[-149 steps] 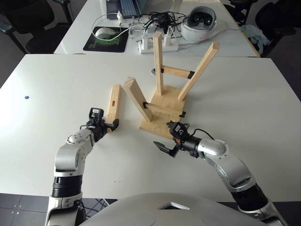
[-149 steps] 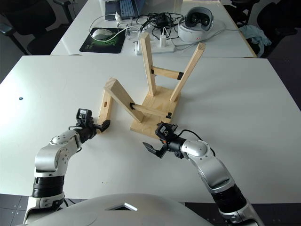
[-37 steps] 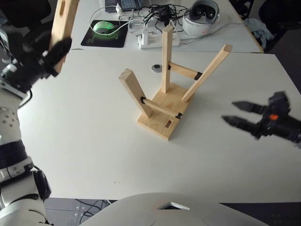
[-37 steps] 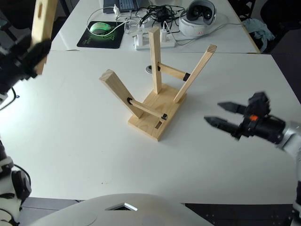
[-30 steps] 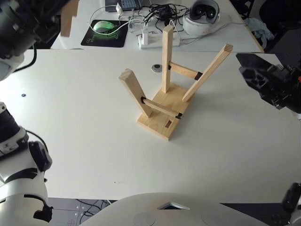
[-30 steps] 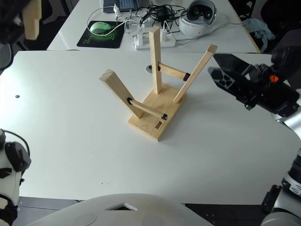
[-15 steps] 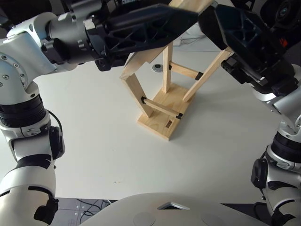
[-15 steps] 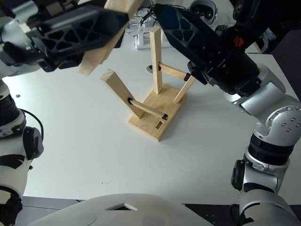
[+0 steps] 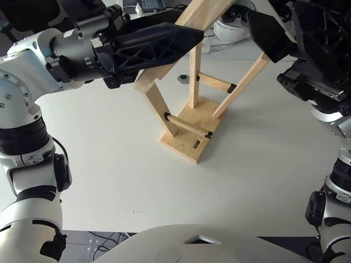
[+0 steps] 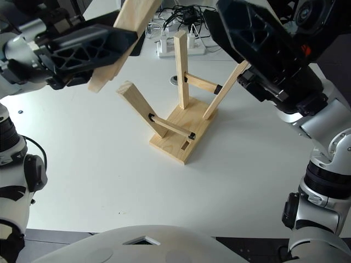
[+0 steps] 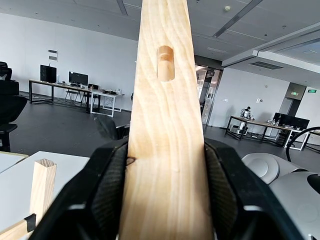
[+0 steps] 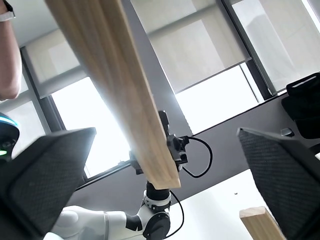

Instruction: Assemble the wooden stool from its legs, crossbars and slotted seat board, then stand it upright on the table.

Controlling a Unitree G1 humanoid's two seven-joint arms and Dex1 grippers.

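A white, smooth table point(image 9: 109, 164) carries a partly built stool point(image 9: 192, 118) of pale, unfinished wood, standing upside down about midway between the table's left and right edges and somewhat nearer its far edge. Its flat, rectangular seat board point(image 9: 184, 143) lies on the tabletop, with a small dark slot point(image 9: 196, 144) cut near the corner closest to the robot. Three square-section legs rise from the board: one upright point(image 9: 193, 71), one leaning toward the table's left edge point(image 9: 158, 107), and one leaning toward the right edge point(image 9: 244, 79). Two thin crossbars with dark ends sit at about the same height, one joining two legs and one sticking out from the left-leaning leg with its far end free.

High above the table, the left gripper point(image 11: 165, 150) clamps a fourth, loose leg point(image 11: 165, 100). Its black, ribbed fingers point(image 11: 110, 190) press against both flat sides of the wood near one end. The leg is a straight plank with visible grain, a small dark knot, and an oval hole in its face, and it slants up and away past the fingertips.

The right gripper point(image 12: 165, 145) is also held high, over the right part of the table. Its two broad, black, grid-textured pads point(image 12: 45, 175) are spread wide and grasp nothing. The loose leg crosses the gap between them farther off, touching neither pad.
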